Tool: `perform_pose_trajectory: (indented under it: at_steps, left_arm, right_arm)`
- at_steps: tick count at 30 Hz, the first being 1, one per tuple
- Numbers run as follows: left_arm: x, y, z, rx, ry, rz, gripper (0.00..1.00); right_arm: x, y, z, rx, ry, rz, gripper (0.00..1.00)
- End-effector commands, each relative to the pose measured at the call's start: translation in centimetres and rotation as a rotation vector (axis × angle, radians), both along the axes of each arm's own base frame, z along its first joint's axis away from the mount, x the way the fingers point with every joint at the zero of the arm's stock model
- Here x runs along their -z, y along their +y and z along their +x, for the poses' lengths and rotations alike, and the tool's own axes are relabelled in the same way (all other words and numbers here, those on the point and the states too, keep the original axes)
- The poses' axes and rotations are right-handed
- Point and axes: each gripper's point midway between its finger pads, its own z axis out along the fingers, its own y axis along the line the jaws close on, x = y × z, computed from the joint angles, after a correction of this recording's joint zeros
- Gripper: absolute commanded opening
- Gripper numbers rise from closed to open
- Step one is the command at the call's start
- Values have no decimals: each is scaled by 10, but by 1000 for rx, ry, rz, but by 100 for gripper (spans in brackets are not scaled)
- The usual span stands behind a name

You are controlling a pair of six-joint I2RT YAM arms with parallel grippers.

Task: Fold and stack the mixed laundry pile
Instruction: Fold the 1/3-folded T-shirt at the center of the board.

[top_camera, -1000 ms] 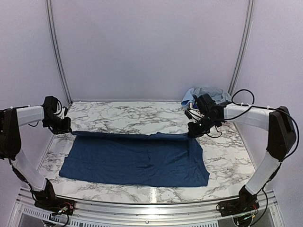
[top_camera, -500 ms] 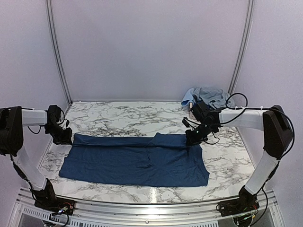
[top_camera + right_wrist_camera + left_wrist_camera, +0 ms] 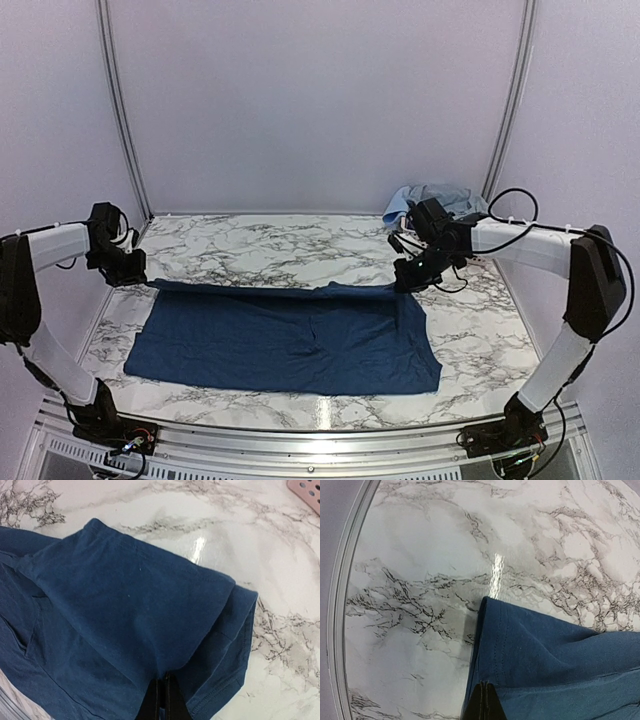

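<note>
While spread over the marble table (image 3: 280, 240), bare stone beyond the far edge and both sides: navy shirt (image 3: 290, 345), far edge pulled straight. Heaped at far right corner: blue laundry pile (image 3: 435, 200). Pinched tight on that edge's ends: left gripper (image 3: 142, 279), right gripper (image 3: 405, 284).

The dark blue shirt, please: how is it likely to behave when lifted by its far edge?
Probably floppy: the dark blue shirt droops between the left tool and the right tool. Likely light, since two small pinches hold its edge up.
</note>
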Motion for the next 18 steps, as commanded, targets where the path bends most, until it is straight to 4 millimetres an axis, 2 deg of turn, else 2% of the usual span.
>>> perform_pose_trajectory:
  at_steps: [1,5,10,14,18]
  left_arm:
    - [38,-1,-27,0,140,0,0]
    - [58,1,-35,1,188,17,0]
    - [68,2,-39,-2,208,17,0]
    - [69,0,-37,0,209,4,0]
    - [53,2,-30,-16,162,14,0]
  right_arm:
    - [21,-2,-17,0,50,2,0]
    - [48,-6,-30,-4,113,-17,0]
    - [58,-10,-40,-2,138,-21,0]
    - [54,-9,-33,0,127,-36,0]
    - [37,-6,-20,2,91,-37,0]
